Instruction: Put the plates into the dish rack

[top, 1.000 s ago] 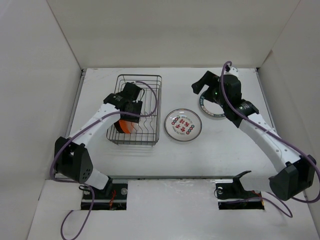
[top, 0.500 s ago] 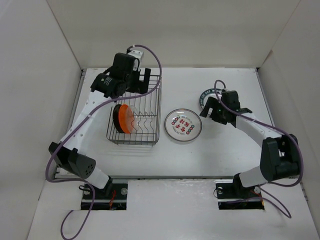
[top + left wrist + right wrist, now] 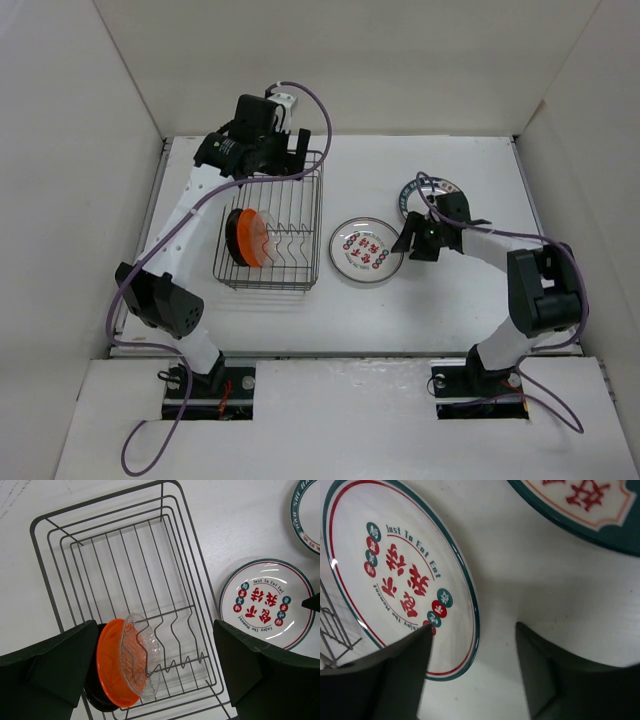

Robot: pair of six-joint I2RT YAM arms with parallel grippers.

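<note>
**Near edge, 6 o'clock.** Two arm bases bolted side by side, purple cables (image 3: 118, 300) looping off each.

**9 to 10 o'clock of table centre.** Rectangular dark metal wire dish rack (image 3: 320, 215), long axis running 6 to 12. At its 7 o'clock corner, stood on edge and packed face to face:
- small black round plate (image 3: 95, 702)
- small orange round plate (image 3: 111, 672)
- clear ribbed glass plate (image 3: 142, 655)

Kept upright by the tines. Judged loaded, three of five. Remaining tine rows toward 3 unfilled.

**Table centre.** White round plate with red and black marks (image 3: 367, 250), flat, face up, not yet racked.

**At that plate's 3 o'clock rim.** Right gripper (image 3: 408, 242), low to the surface. Jaws apart and astride the rim, one finger over the plate face, the other over bare table. Nothing clamped yet. Judged set for a rim pinch, a flat plate offering no other hold.

**2 o'clock.** White round plate with dark green rim band (image 3: 309, 510), flat, partly hidden under the right arm. Near the marked plate but not touching it. Not yet racked.

**11 o'clock.** Left gripper (image 3: 155, 625), high above the rack's far end, jaws spread wide, empty, facing down into the wires. Judged free for another fetch.

**Surface.** White matte table (image 3: 300, 320), smooth, faintly scuffed. Likely to let a pinched plate slide.

**Room.** Plain white walls (image 3: 70, 150) at 9, 12 and 3 o'clock, closing in a bare booth.
</note>
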